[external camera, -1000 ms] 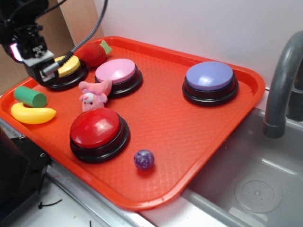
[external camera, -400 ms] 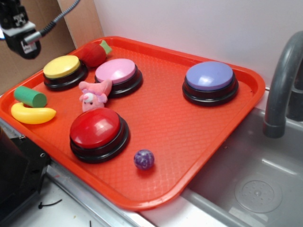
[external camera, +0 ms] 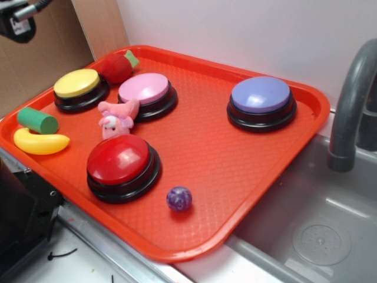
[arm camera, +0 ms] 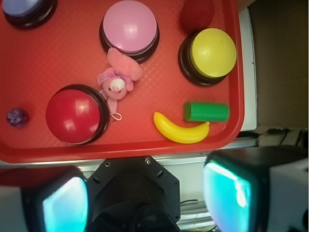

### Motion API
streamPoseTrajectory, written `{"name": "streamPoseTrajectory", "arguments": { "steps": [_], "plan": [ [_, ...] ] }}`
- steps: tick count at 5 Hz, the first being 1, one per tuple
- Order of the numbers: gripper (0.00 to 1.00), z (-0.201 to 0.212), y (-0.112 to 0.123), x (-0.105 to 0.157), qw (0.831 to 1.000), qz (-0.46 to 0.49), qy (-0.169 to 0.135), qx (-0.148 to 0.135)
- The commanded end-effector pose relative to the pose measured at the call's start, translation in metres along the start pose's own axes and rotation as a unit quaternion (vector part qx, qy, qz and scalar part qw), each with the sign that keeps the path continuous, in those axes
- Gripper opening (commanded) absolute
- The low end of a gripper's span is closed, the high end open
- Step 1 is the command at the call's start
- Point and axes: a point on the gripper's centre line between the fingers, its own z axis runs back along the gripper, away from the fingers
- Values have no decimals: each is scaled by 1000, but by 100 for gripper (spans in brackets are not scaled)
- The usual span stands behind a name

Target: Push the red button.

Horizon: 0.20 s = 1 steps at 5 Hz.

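The red button (external camera: 121, 159) is a glossy red dome on a black base, near the front of the orange tray (external camera: 224, 159). In the wrist view the red button (arm camera: 73, 116) lies at the lower left, far below the camera. My gripper (external camera: 15, 20) hangs high at the top left corner of the exterior view, mostly cut off by the frame, well away from the button. In the wrist view my gripper (arm camera: 147, 193) is open, its two pads wide apart with nothing between them.
On the tray are a yellow button (external camera: 78, 84), a pink button (external camera: 145, 89), a purple button (external camera: 261, 95), a plush strawberry (external camera: 116, 68), a pink plush toy (external camera: 116, 117), a banana (external camera: 40, 142), a green cylinder (external camera: 37, 120) and a purple ball (external camera: 178, 198). A grey faucet (external camera: 349, 106) and sink stand at the right.
My gripper has risen from just over the yellow button and moved up and left, to the top left corner of the exterior view. Nothing on the tray has moved.
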Motion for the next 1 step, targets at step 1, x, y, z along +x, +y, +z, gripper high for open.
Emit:
{"name": "streamPoseTrajectory", "arguments": {
  "steps": [1],
  "plan": [
    [100, 21, -2, 8, 999, 14, -31, 12]
  ]
}}
